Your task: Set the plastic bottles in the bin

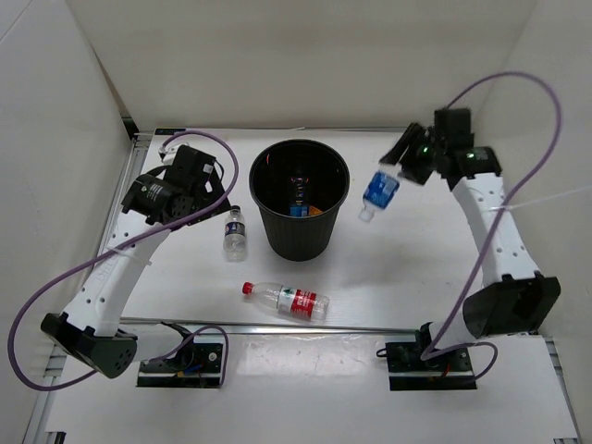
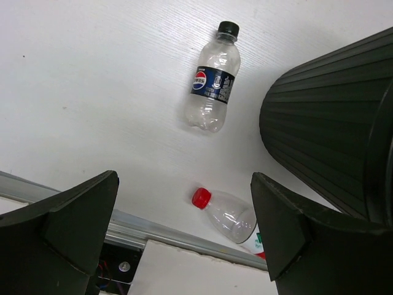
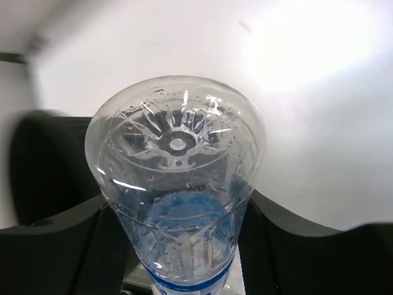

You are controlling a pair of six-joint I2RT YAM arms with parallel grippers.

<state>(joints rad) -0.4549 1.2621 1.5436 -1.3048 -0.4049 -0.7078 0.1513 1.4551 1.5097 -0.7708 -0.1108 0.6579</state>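
The right gripper (image 1: 400,168) holds a blue-labelled clear bottle (image 1: 379,192) in the air just to the right of the black bin (image 1: 298,239), outside its rim. The bottle's white cap tilts down and toward the bin. In the right wrist view, both fingers (image 3: 55,246) pinch the sides of this bottle (image 3: 178,178), and its moulded base faces the camera. Inside the bin lie a blue-labelled bottle (image 1: 298,205) and something orange (image 1: 317,211). A Pepsi bottle (image 2: 213,80) with a dark label and black cap lies on the white bench (image 1: 185,287) just left of the bin. A longer red-capped, red-labelled bottle (image 1: 289,300) lies on its side in front of the bin. The left gripper (image 2: 184,184) hangs left of the bin above the Pepsi bottle, its fingers (image 2: 61,227) spread wide with nothing between them.
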